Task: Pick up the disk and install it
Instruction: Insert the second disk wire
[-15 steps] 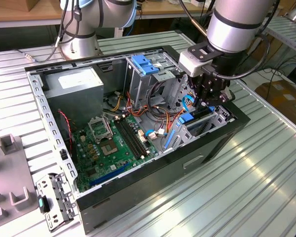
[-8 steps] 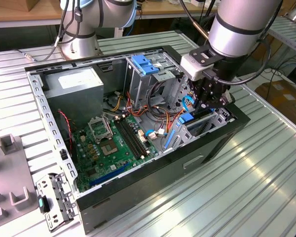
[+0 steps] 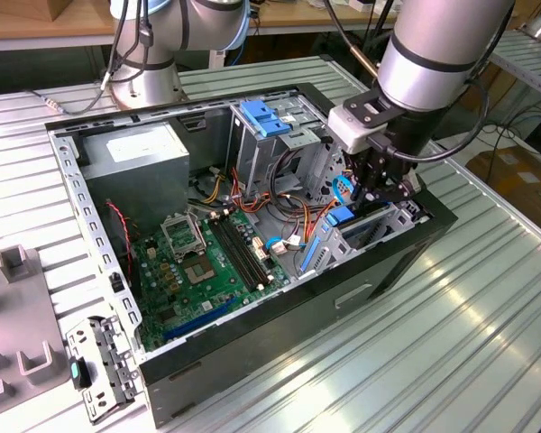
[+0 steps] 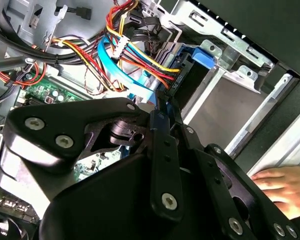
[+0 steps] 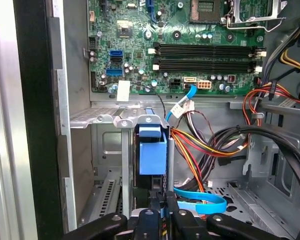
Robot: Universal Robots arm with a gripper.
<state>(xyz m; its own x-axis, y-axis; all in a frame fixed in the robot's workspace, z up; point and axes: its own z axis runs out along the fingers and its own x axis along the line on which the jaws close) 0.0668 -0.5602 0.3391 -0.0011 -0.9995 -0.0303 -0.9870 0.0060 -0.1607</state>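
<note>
The disk stands on edge in the metal drive bay at the front corner of the open computer case. Its bright blue carrier tab faces the first wrist view, with dark drive body on both sides. In the exterior view the disk shows as a blue end in the bay on that view's right. My gripper sits right at the disk's outer edge, its black fingers close together on a thin blue rail. The gripper hangs under the grey arm, partly inside the case.
Orange, red and yellow wires and a blue data cable crowd beside the bay. The green motherboard, power supply and a light-blue latch plate fill the case. A person's hand rests outside the case wall. Grey fixtures lie on the table.
</note>
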